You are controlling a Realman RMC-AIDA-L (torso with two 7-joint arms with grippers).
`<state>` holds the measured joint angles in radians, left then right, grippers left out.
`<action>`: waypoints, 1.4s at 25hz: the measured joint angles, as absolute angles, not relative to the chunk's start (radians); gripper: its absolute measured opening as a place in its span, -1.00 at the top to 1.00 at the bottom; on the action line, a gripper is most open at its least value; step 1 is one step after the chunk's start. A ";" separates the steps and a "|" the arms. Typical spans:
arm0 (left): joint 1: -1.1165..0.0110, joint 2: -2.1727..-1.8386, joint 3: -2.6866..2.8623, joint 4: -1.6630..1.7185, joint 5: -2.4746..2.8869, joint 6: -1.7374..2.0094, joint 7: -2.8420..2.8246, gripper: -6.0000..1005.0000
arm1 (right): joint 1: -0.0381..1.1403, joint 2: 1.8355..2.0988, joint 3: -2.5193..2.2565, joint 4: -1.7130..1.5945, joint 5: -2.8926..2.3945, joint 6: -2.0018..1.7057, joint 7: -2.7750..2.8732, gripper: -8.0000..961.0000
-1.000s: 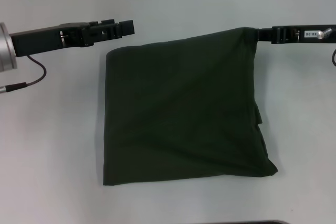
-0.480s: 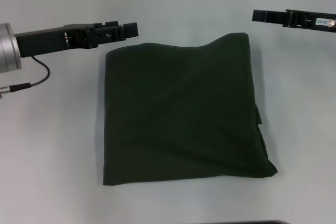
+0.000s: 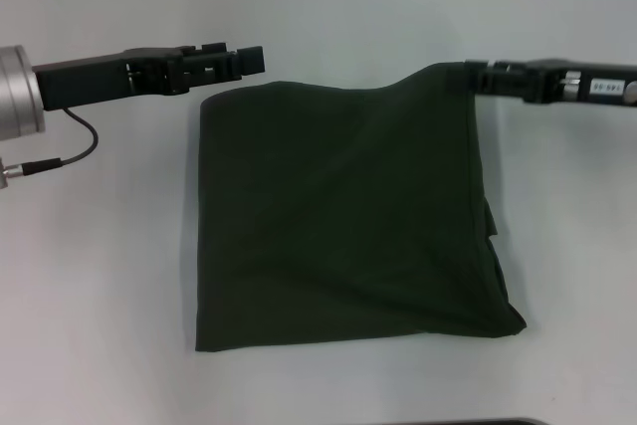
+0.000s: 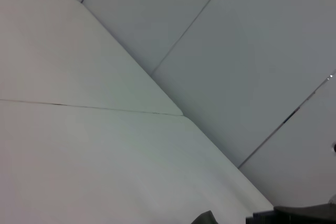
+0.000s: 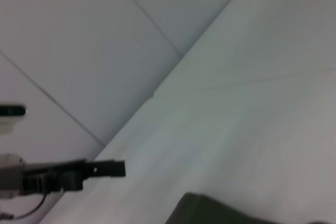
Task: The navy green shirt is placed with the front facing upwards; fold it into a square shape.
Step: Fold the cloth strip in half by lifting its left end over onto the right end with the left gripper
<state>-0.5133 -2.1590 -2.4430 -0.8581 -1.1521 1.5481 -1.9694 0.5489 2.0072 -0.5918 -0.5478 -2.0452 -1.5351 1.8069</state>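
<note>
The navy green shirt (image 3: 338,216) lies folded into a rough square on the white table, plain green side up; no lettering or collar shows. Its far right corner stands slightly raised. My right gripper (image 3: 480,77) is at that raised corner but still apart from it. My left gripper (image 3: 255,60) hovers just beyond the shirt's far left corner, apart from the cloth. The right wrist view shows a shirt edge (image 5: 220,211) and the left gripper (image 5: 118,168) farther off. The left wrist view shows a shirt tip (image 4: 207,217) and the right gripper (image 4: 257,216).
The white table (image 3: 100,296) surrounds the shirt on all sides. A black cable (image 3: 70,146) hangs from the left arm above the table at the left. A pale panelled wall (image 4: 236,40) rises behind the table's far edge.
The right gripper was at the far right corner, then lifted away, and is now back at that corner. The left gripper has barely moved.
</note>
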 joint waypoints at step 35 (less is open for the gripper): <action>-0.514 -2.160 -2.442 -0.794 -1.153 1.523 -1.930 -0.65 | 0.608 2.075 -0.786 -0.505 -2.147 -1.128 1.837 0.98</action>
